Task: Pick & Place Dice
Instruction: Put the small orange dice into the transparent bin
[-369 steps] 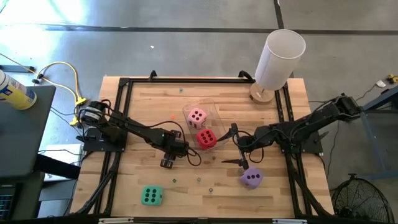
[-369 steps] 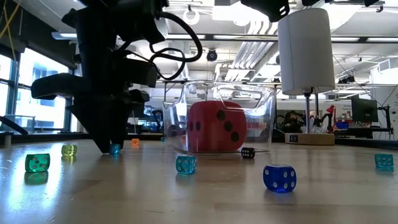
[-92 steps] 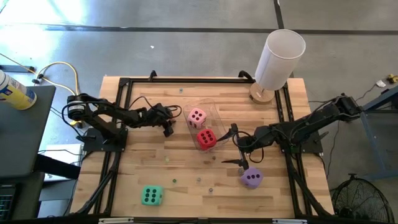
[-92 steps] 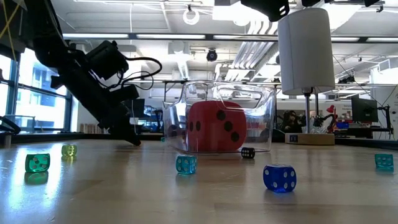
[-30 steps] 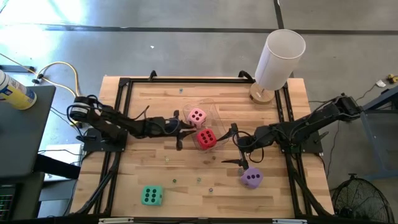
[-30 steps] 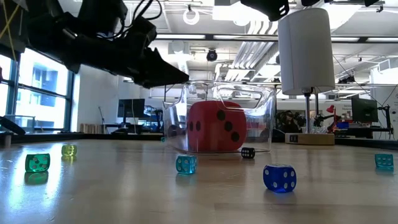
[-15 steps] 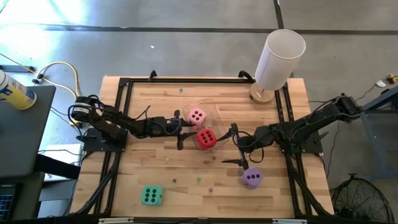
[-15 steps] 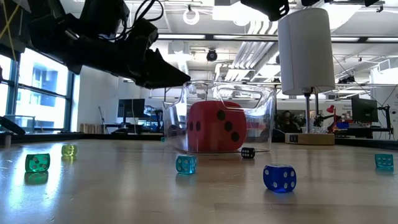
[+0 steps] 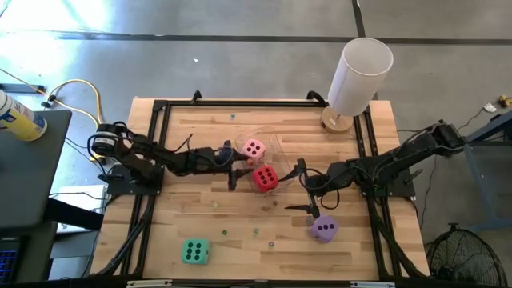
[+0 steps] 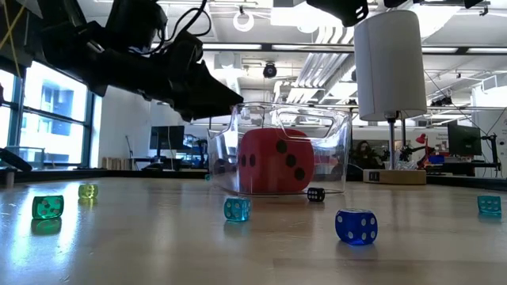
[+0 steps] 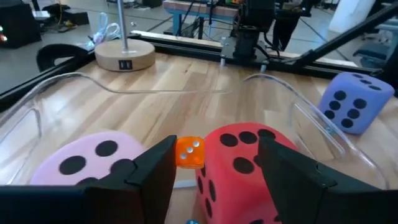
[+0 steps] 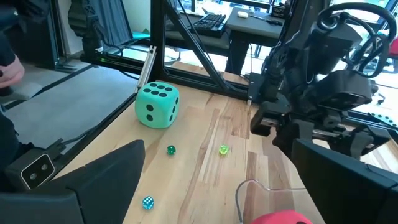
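The red die and the pink die sit inside the clear bin at mid-table. The green die rests on the table near its near-left corner, and the purple die lies right of centre. My left gripper hovers open at the bin's left rim, above the table. In its wrist view a small orange die shows between the fingers, in front of the pink die and the red die. My right gripper waits open just beyond the purple die. My left gripper is open, with the small orange die close beside the inner edge of one finger. I cannot tell whether that finger touches it.
A white cylindrical lamp stands at the far right corner. Several small coloured dice are scattered on the near half of the table, among them a teal one, a blue one and a green one. A black frame edges the table.
My left gripper has crept a little toward the table's right, closer to the bin's left rim, staying raised above the table. The dice and the right arm have kept still.
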{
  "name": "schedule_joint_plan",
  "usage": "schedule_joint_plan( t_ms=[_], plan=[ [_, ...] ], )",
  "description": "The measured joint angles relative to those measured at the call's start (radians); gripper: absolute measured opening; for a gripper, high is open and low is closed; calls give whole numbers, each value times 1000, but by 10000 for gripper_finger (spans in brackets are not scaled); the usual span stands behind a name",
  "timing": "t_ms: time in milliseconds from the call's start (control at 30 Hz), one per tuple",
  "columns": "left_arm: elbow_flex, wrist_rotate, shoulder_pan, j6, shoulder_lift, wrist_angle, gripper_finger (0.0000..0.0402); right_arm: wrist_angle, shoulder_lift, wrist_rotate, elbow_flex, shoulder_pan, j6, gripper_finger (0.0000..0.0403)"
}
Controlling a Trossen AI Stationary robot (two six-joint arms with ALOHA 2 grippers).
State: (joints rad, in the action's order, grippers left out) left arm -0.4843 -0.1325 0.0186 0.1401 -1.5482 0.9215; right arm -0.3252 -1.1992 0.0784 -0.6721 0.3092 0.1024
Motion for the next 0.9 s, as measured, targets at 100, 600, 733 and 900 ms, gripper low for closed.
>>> schedule_joint_plan(
  t_ms=[100,600,733,900],
  plan=[
    [0,2,6,39,0,7,225,0,0,0,0,0,0,400],
    [0,33,-19,-12,1,142,226,-96,-163,-7,0,-93,111,400],
    [-1,32,-19,-10,1,141,226,-204,-237,1,0,-127,126,400],
    [-16,32,-19,-9,-3,142,226,-287,-303,1,0,-156,189,400]
  ],
)
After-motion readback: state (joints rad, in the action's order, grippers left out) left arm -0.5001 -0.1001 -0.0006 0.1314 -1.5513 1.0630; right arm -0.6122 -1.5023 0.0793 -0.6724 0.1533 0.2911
